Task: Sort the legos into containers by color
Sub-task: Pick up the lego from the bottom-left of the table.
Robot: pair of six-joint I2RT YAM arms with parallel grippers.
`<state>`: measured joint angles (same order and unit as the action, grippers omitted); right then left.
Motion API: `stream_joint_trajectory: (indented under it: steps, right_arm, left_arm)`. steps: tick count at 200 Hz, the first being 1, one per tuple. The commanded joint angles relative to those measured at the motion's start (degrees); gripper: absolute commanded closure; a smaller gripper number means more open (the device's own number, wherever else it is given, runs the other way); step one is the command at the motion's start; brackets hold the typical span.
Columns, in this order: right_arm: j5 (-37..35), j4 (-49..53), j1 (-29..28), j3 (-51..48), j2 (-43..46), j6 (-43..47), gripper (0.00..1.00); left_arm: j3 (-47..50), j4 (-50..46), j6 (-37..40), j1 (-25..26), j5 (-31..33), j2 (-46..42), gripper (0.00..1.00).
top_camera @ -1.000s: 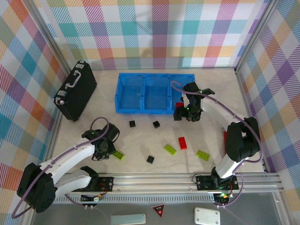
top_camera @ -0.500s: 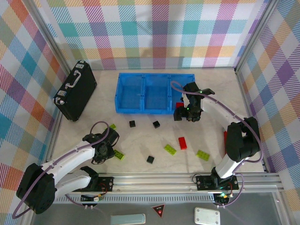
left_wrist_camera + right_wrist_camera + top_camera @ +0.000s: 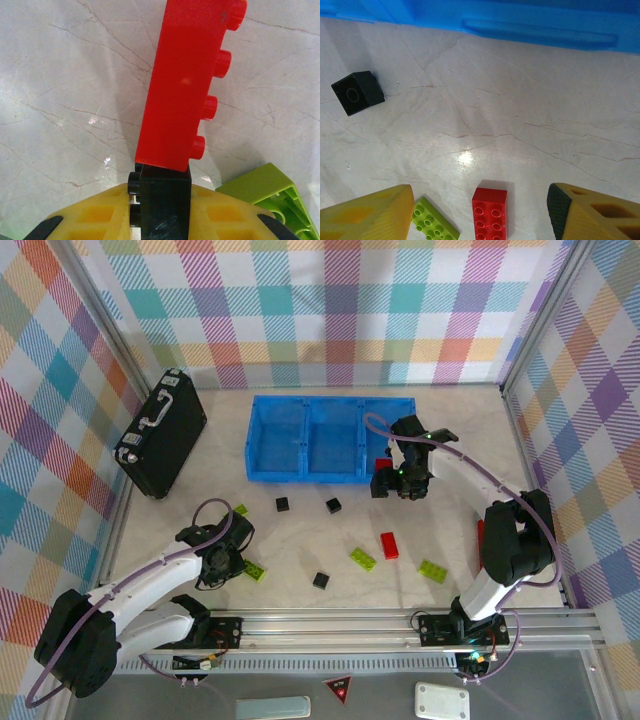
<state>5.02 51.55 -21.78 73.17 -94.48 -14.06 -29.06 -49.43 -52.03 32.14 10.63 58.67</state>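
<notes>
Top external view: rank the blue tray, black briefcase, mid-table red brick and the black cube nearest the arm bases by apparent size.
1. blue tray, clearly largest
2. black briefcase
3. red brick
4. black cube, a little smaller than the brick

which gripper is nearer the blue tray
Right. The right gripper sits just off the tray's front right corner; the left gripper is far back near the table's front edge.

a pale, veined marble tabletop (image 3: 300, 540) lies under even light, with one bright glare spot (image 3: 465, 158) on it. a far wall (image 3: 340, 310), a left wall (image 3: 50, 390) and a right wall (image 3: 590, 390), all pastel plaid, close it in. a ribbed metal rail (image 3: 340, 625) runs along the near edge.
</notes>
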Motion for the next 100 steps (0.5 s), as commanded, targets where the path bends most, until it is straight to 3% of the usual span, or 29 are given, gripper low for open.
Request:
stream_joint_trajectory:
  steps: [1,100]
  right_arm:
    - [-0.09,1.25,-0.13,0.48,0.08,1.19,0.28]
    - [-1.33,2.1,-0.11,0.57,0.43,0.91,0.28]
  left_arm:
    - [-1.71,-2.23,0.13,0.47,-0.68,-1.07,0.73]
    - [-13.5,-4.96,6.32,0.47,-1.1,1.54,0.75]
